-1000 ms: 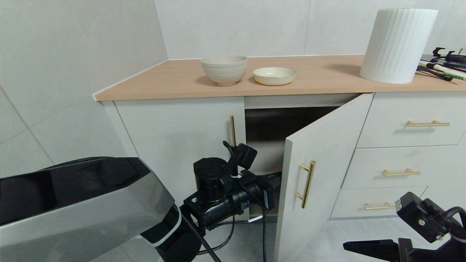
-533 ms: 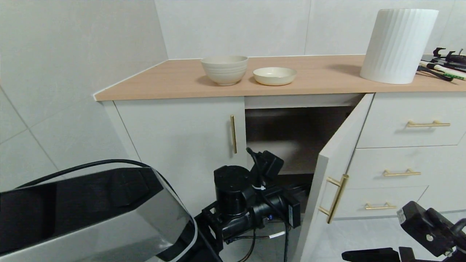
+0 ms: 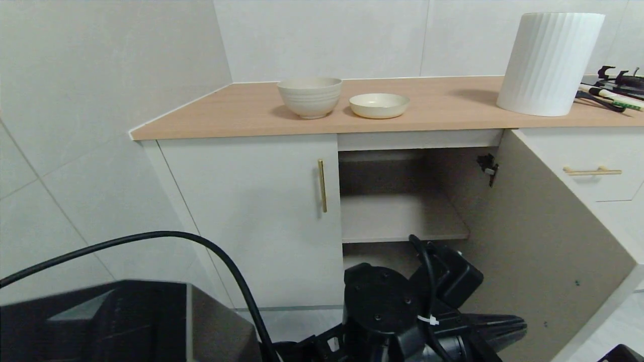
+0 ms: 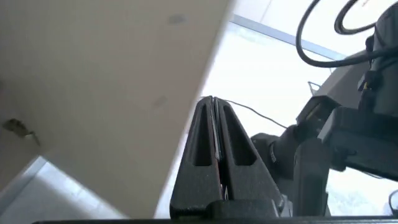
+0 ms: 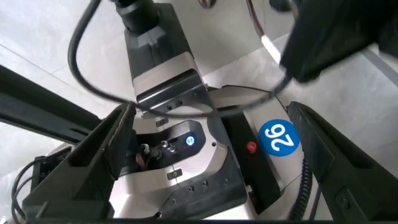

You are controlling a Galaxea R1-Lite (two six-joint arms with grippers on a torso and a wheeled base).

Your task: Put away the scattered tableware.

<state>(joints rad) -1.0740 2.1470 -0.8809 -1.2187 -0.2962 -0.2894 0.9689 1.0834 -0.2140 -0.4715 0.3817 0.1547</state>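
Observation:
A cream ribbed bowl (image 3: pixel 309 96) and a shallow cream dish (image 3: pixel 379 105) stand side by side on the wooden counter (image 3: pixel 241 113). Below them the cabinet door (image 3: pixel 533 241) is swung wide, showing its inner face and a bare shelf (image 3: pixel 400 217). My left gripper (image 3: pixel 518 326) is low in front of the cabinet, beside the door's inner face. Its fingers (image 4: pixel 213 134) are pressed together, shut on nothing. My right gripper (image 5: pixel 210 111) is open with nothing between its fingers, over the robot's base and far below the counter.
A tall white ribbed container (image 3: pixel 551 63) stands on the counter at the right, with stove parts and utensils (image 3: pixel 611 93) beyond it. The left cabinet door with a gold handle (image 3: pixel 322 185) is closed. Drawers (image 3: pixel 591 171) lie behind the open door.
The cabinet door has swung from partly open to wide open. My left arm moved right and slightly higher along with it. The right arm has shifted almost out of the head view at the bottom right corner.

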